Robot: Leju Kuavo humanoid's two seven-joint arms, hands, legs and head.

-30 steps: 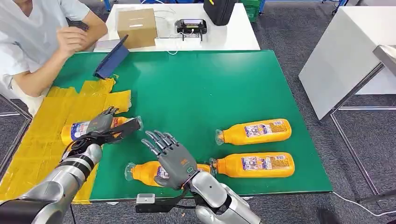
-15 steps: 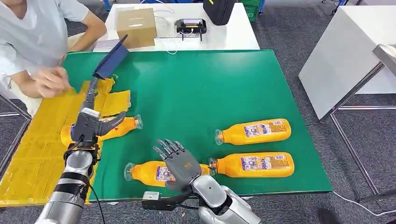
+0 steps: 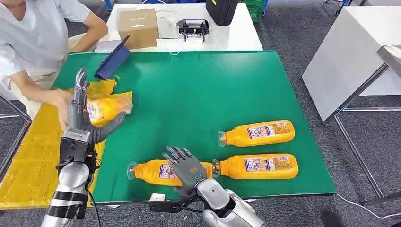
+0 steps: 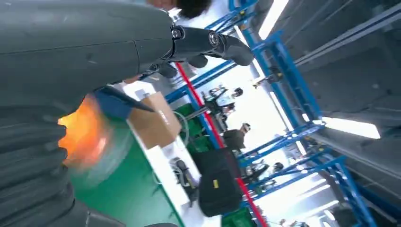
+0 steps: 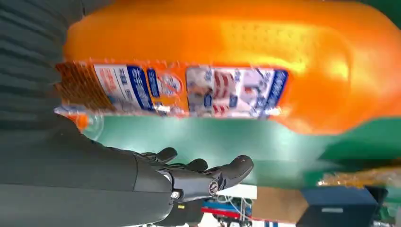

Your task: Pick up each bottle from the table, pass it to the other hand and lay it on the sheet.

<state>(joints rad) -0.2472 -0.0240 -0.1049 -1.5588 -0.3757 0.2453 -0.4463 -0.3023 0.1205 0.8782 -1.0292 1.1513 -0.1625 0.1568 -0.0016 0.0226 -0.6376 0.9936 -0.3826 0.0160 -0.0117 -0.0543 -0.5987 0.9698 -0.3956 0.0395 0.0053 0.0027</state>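
Note:
Three orange bottles lie on the green table (image 3: 198, 90): one near the front (image 3: 153, 172), one beside it (image 3: 257, 166) and one further back (image 3: 257, 132). My right hand (image 3: 184, 165) hovers just over the front bottle (image 5: 227, 71) with its fingers (image 5: 222, 177) spread and not wrapped around it. My left hand (image 3: 78, 116) is raised upright and open, fingers (image 4: 208, 40) extended, over the yellow sheet (image 3: 28, 161). Just past it, a person's hand (image 3: 60, 101) holds a blurred fourth bottle (image 3: 108, 107) above the sheet; this bottle (image 4: 82, 135) also shows in the left wrist view.
A person (image 3: 33, 42) sits at the table's far left. A dark blue tablet (image 3: 112, 61) leans at the far left edge. A white table behind carries a cardboard box (image 3: 138, 27), a black device (image 3: 193, 26) and a black bag (image 3: 222, 10). Another white table (image 3: 350, 52) stands on the right.
My left hand moved away from the bottle on the sheet and rose upright. A person's hand reached in and lifted that bottle. My right hand sank closer over the front bottle.

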